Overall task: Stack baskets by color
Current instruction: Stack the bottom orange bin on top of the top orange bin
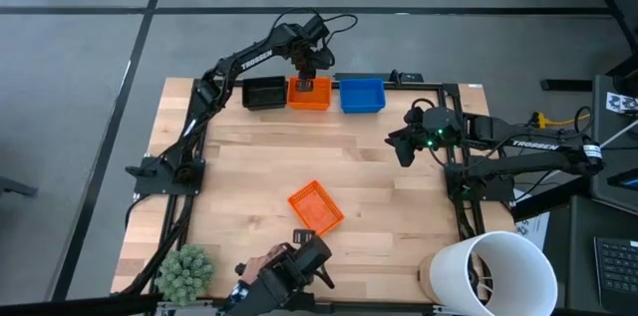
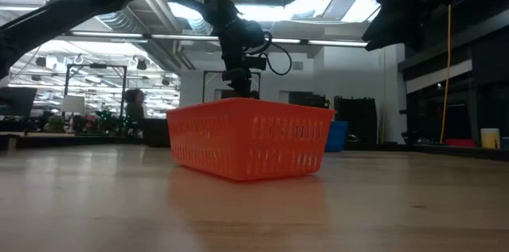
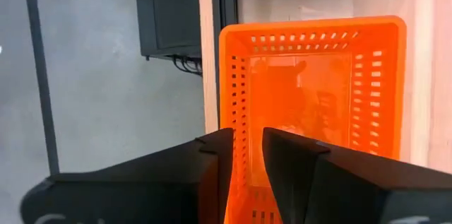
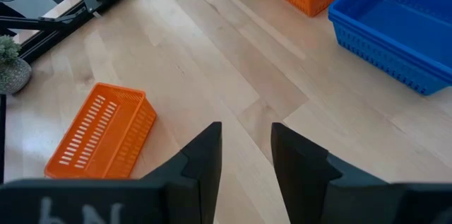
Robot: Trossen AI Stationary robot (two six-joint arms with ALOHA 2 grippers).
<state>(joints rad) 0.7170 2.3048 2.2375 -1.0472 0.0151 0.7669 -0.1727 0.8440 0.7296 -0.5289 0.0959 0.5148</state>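
Three lots of baskets line the table's far edge: black, orange and blue. In the right wrist view the blue one shows two rims, one nested in the other. Another orange basket rests alone on the table nearer the front, and fills the low view. My left gripper points steeply down over the far orange basket, open, both fingers above it. My right gripper hangs open above the table's right side, with nothing between its fingers. My left gripper comes from above with the far orange basket's far wall below its fingers. Whether either finger touches the wall I cannot tell. The basket sits on the table at the far edge.
A large white bucket stands at the near right corner and a fuzzy green plant at the near left. A person's hand with a dark device shows at the near edge. Bare wood lies between the far row and the lone orange basket.
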